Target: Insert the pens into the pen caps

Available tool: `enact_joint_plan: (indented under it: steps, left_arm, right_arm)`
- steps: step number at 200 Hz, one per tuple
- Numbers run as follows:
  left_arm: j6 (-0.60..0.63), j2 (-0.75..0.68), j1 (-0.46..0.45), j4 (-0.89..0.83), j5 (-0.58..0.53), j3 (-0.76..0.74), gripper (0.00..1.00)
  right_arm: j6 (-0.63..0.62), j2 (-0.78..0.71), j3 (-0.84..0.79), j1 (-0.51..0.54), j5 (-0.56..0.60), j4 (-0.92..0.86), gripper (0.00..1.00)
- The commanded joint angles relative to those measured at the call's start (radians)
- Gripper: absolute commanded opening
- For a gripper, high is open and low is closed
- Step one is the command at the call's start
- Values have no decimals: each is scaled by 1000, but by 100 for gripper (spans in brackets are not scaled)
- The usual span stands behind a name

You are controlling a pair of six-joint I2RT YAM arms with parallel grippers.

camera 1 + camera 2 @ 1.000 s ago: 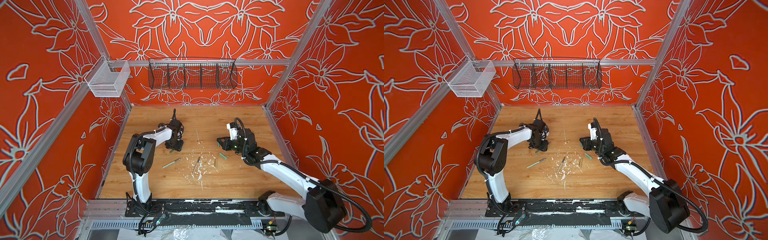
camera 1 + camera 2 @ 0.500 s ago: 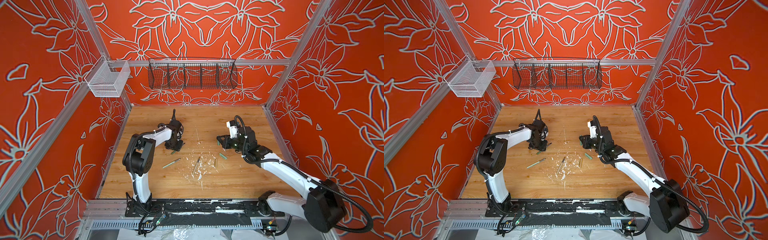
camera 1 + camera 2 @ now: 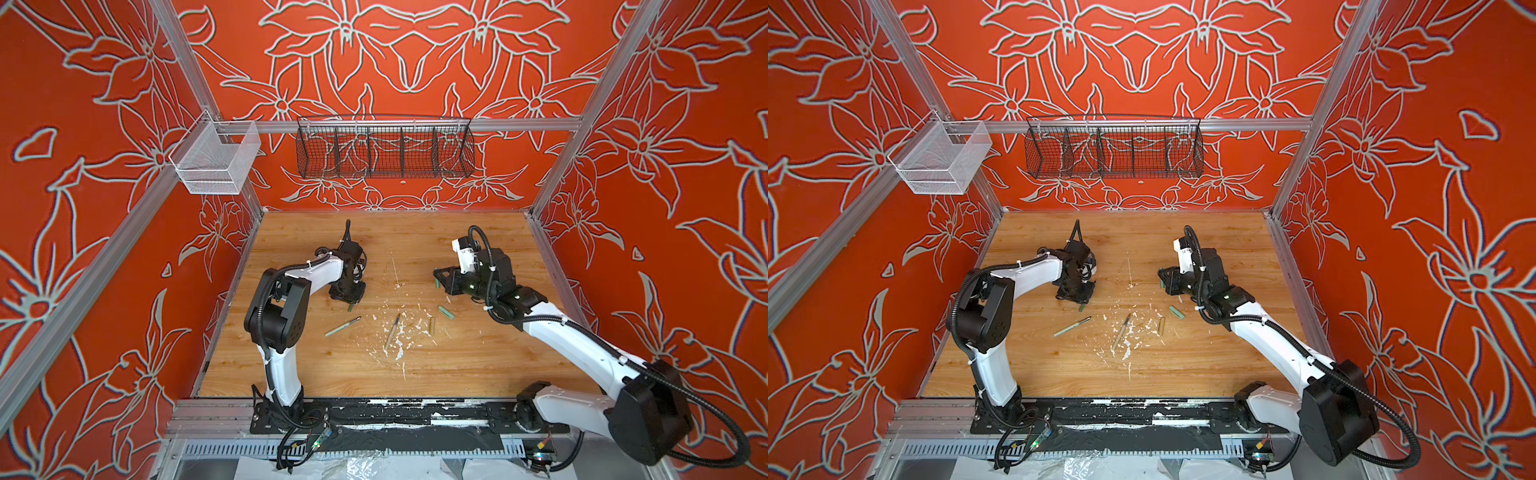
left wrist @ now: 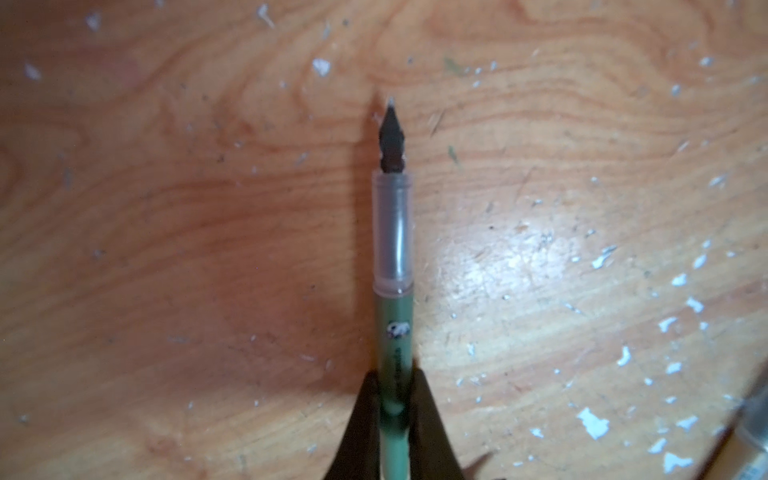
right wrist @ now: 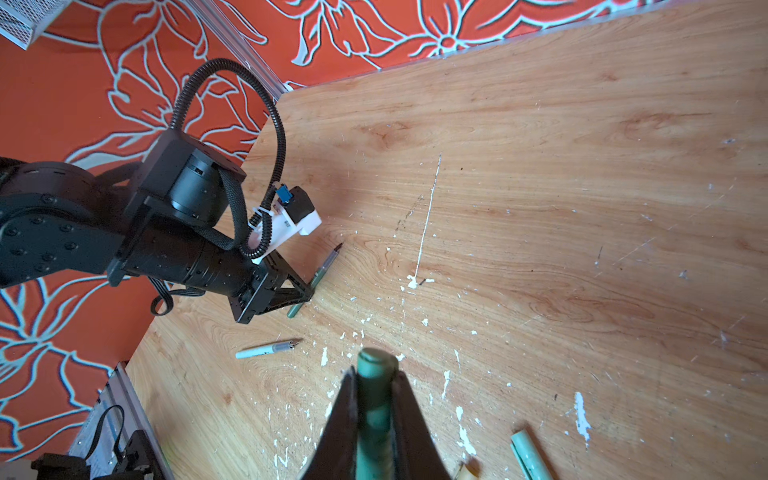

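In the left wrist view my left gripper is shut on the dark green pen, whose dark tip points away just over the wood. In both top views that gripper stands at the table's left middle, with the pen's tail poking out. My right gripper is shut on the dark green pen cap above the table. Loose on the table lie the pale green pen, the tan pen, the tan cap and the pale green cap.
White paint flecks litter the middle of the wooden table. A black wire basket hangs on the back wall and a white mesh basket on the left wall. Orange walls close in three sides.
My left gripper has shut on the dark green pen. The right gripper, still holding the cap, has drifted slightly towards the back left.
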Motion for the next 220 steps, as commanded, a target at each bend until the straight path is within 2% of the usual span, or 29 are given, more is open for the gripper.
enact_joint_plan:
  steps: [1,11,59,97,152,179,196,220]
  left_arm:
    - [7,42,-4,-55,31,-15,4]
    - [8,46,-5,-58,33,-10,0]
    - [7,25,-9,-58,64,11,0]
    - [3,-77,-28,-47,118,51,0]
    - [-47,-373,-191,142,256,-30,0]
    - [-83,-482,-281,245,284,-95,0]
    - [-116,-538,-303,337,340,-151,0]
    - [-127,-593,-330,377,340,-185,0]
  right_arm:
    - [-15,-9,29,-3,6,-23,0]
    - [-15,-8,32,-3,3,-22,0]
    - [-2,-25,39,-4,24,3,0]
    - [25,-50,53,-4,31,49,0]
    - [72,-101,72,-3,16,106,0]
    - [112,-137,62,-3,-8,164,0]
    - [150,-170,43,-3,-19,219,0]
    - [193,-239,18,-3,-1,269,0]
